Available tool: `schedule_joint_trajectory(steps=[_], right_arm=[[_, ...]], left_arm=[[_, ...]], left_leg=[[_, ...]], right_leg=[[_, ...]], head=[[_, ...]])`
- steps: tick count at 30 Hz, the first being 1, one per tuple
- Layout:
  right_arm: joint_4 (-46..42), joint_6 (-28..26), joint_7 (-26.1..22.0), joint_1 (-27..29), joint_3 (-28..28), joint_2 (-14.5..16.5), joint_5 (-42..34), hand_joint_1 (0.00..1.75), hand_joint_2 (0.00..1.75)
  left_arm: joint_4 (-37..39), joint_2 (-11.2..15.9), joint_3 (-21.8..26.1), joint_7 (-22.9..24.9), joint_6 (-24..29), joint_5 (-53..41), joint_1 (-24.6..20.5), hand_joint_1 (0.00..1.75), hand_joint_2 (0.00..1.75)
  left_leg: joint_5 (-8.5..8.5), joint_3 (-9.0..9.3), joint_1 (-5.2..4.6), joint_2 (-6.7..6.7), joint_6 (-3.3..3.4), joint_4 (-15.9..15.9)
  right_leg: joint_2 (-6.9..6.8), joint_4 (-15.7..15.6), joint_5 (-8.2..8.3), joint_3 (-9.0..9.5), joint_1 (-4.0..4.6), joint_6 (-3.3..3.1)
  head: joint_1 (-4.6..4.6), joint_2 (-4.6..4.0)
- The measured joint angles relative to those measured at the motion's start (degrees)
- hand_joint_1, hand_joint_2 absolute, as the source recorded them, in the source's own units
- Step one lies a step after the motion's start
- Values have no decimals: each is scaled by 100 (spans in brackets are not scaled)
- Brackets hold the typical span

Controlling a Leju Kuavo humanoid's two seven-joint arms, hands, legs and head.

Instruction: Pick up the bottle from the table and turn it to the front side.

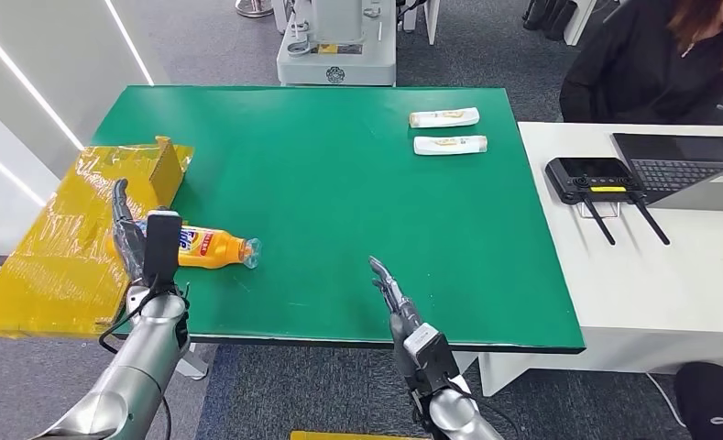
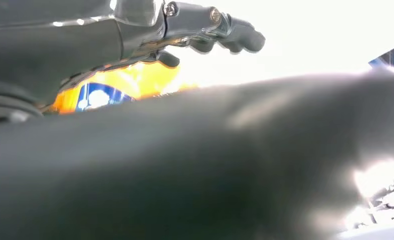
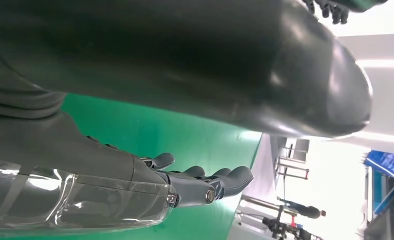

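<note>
An orange bottle [image 1: 213, 247] with a blue label lies on its side near the front left of the green table [image 1: 339, 183], its neck pointing right. My left hand [image 1: 147, 243] is at the bottle's base end and hides that end, with its fingers stretched out and not closed around the bottle. In the left wrist view the bottle [image 2: 130, 85] shows between the thumb and the fingers [image 2: 234, 35]. My right hand [image 1: 396, 298] hovers open over the table's front edge, holding nothing; its fingers [image 3: 209, 182] are straight.
A yellow wrapped box [image 1: 64, 247] lies along the table's left side, close behind my left hand. Two white tubes [image 1: 443, 117] [image 1: 450, 145] lie at the far right. A white desk with a laptop [image 1: 687, 170] and a black device [image 1: 594, 179] adjoins; a person [image 1: 660, 64] sits there.
</note>
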Motion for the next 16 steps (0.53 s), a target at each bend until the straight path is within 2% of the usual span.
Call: schedule_joint_trajectory(steps=[5, 11, 16], right_arm=[[-300, -261, 79, 225, -20, 0, 159, 0, 0], [-910, -406, 181, 613, -201, -29, 346, 0, 0], [-1425, -427, 238, 847, -382, -89, 443, 0, 0]], left_arm=[[-1047, -24, -641, -11, -56, 898, 246, 0, 0], [-2522, -91, -1489, -15, -293, 1035, 868, 0, 0], [-3322, -179, -1886, -15, -712, 1191, 1508, 0, 0]], left_leg=[[-1, -2, 0, -3, 1, 0], [-8, -3, -2, -1, 5, 0], [-13, -4, -2, 2, 6, 0]], right_leg=[[-5, 0, 0, 1, 0, 0], [-2, -8, -2, 1, -1, 3], [2, -12, -3, 0, -1, 4]], head=[[0, 0], [1, 0], [1, 0]])
